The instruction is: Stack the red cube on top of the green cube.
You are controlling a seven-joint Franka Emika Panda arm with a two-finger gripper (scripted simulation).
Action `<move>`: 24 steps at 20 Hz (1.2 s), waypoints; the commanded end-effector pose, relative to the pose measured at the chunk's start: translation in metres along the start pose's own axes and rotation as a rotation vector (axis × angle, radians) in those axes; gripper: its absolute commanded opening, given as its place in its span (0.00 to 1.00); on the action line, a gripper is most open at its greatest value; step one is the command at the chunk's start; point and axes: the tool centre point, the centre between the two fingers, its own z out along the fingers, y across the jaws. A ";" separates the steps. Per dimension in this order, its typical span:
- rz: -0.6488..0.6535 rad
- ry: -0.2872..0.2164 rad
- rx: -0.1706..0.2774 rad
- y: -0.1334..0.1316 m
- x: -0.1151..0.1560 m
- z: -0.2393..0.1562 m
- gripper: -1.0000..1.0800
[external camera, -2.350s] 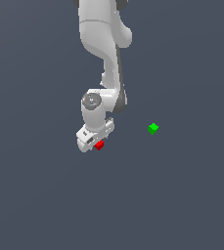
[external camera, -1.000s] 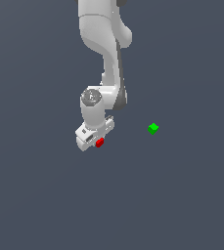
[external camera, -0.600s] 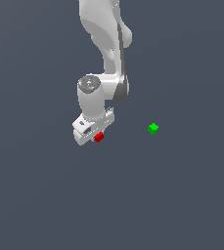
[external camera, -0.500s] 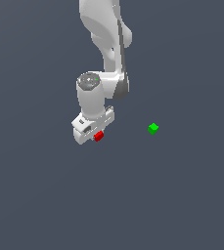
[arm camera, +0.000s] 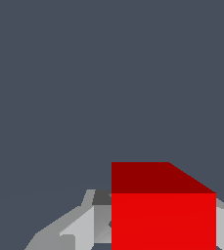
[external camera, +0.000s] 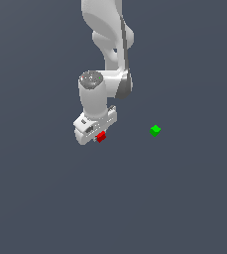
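Red fills the lower part of the wrist view: the red cube (arm camera: 163,212) sits between the pale grey fingers (arm camera: 79,227) of the gripper (external camera: 99,137), pressed close on both sides, so the jaws are closed on it. In the exterior view the same cube (external camera: 101,136) shows as a small red patch poking out just under the white hand, at the lower end of the arm (external camera: 107,59).

Compared with a second ago, the hand and the cube with it sit higher in the exterior view, and the wrist joint has swung round so that its round cap now faces more toward the camera. The cube has travelled with the hand instead of staying where it lay, which I read as a grasp that has taken and a lift under way. Sideways the hand has hardly moved; it is about as far from the target as it was.

Off to the exterior view's right, well apart from the hand, the green cube (external camera: 155,130) rests alone on the dark grey counter (external camera: 184,198), in the same spot as in every earlier picture. It does not appear in the wrist view.

My judgement is that the pick is done and the carry across to the green cube is the step ahead, followed by lowering squarely onto a very small top face.
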 end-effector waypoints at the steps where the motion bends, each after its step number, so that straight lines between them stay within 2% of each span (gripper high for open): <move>1: -0.001 0.000 0.000 -0.008 0.004 0.001 0.00; 9: -0.001 0.000 0.000 -0.061 0.027 0.011 0.00; 24: -0.002 0.000 0.000 -0.218 0.101 0.041 0.00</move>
